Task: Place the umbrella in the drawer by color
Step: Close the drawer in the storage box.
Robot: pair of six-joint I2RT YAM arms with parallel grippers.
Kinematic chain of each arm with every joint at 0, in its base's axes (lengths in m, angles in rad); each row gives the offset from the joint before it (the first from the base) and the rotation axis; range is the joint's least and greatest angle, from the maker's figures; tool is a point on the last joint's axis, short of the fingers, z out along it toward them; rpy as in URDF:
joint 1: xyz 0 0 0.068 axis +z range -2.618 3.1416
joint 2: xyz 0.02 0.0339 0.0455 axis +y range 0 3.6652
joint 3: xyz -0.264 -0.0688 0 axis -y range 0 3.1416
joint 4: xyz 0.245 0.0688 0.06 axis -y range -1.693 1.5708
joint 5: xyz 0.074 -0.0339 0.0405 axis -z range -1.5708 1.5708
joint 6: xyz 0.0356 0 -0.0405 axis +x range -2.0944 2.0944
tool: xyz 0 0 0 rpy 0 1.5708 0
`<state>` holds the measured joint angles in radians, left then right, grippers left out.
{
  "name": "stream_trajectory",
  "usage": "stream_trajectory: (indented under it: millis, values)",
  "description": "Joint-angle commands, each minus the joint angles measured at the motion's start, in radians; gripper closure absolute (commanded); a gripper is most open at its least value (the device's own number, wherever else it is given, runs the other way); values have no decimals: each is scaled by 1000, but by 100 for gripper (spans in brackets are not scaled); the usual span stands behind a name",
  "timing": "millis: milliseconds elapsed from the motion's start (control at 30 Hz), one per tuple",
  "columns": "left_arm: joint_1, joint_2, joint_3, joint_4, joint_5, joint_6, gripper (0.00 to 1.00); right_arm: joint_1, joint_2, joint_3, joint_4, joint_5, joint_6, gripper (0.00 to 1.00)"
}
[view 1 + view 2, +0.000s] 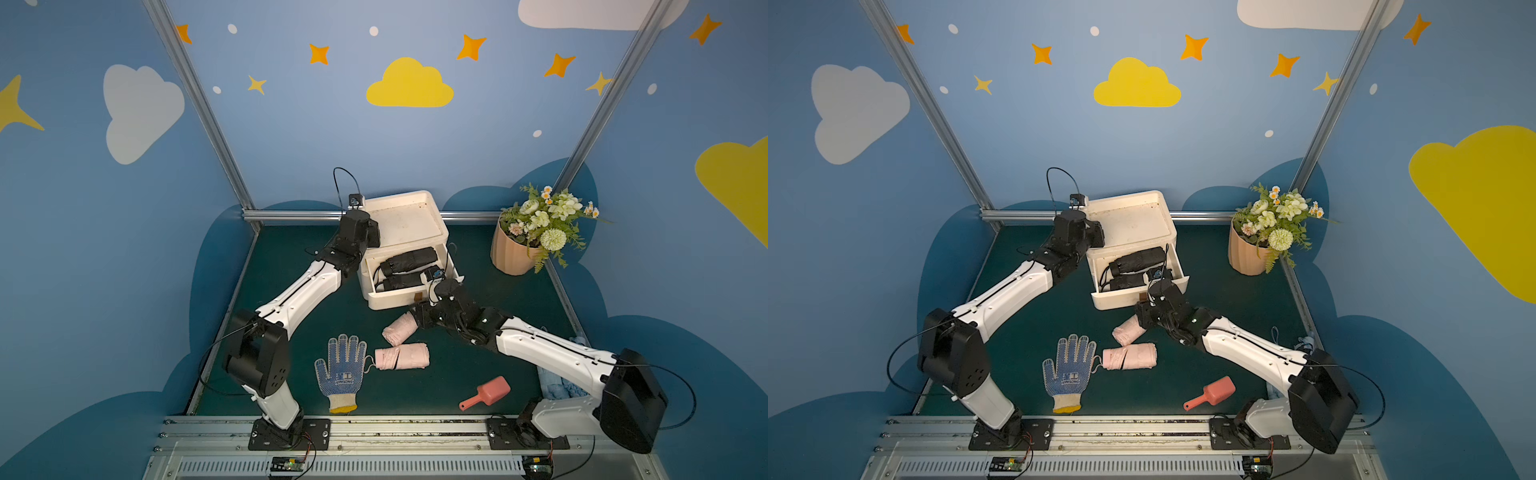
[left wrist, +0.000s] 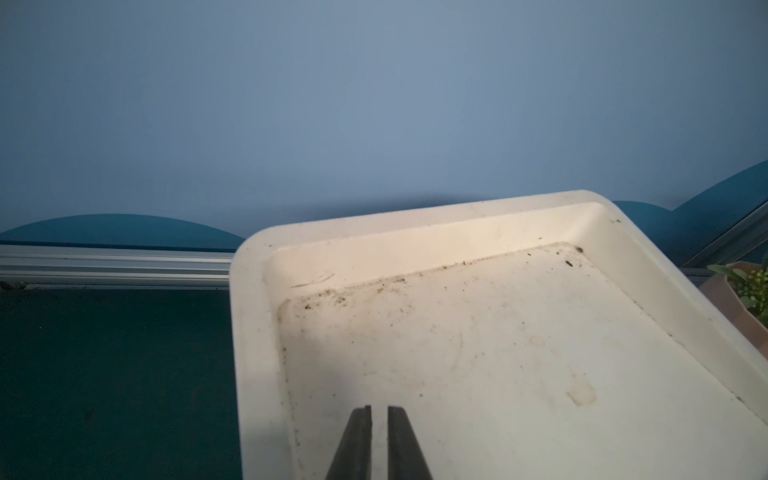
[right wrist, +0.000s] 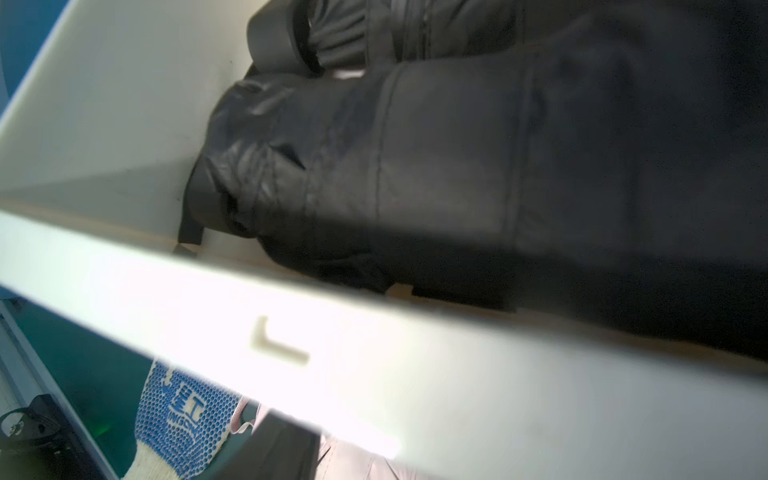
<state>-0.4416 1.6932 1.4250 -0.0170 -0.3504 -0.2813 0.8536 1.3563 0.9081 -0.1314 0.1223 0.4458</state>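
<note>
The drawer (image 1: 386,300) of the white unit (image 1: 405,199) stands pulled out toward the near side. Two black umbrellas (image 1: 409,259) lie side by side in it, and two pink umbrellas (image 1: 400,328) lie on the mat just near of its front wall. The left gripper (image 2: 379,409) rests over the unit's top tray (image 2: 415,216), its jaws pressed almost together on nothing. The right gripper (image 1: 430,280) sits at the drawer's near right corner, just outside its front wall. Its fingers are hidden or blurred, so I cannot tell how its jaws stand. The black pair looks sorted, so the step seems to be pushing this drawer shut with the right gripper. It should lift straight up before swinging away, so that it misses the front wall and the loose black straps. The left arm should bear down on the tray, since the light unit could slide. The nearest pink umbrella is probably best gripped across its middle.
</note>
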Motion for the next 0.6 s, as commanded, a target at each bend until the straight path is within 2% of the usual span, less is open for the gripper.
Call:
stream_trajectory:
  millis: [0, 200, 367, 567]
  values:
    - [-5, 7, -15, -40, 14, -9, 92, -12, 10, 60, 163, 82, -11, 51]
    - [-5, -9, -27, -58, 30, 0, 97, -28, 20, 65, 231, 128, -64, 56]
    - [0, -8, -35, -64, 29, 8, 97, -60, 44, 81, 249, 137, -80, 59]
    - [26, 5, -25, -79, 26, 8, 97, -88, 78, 108, 280, 142, -118, 74]
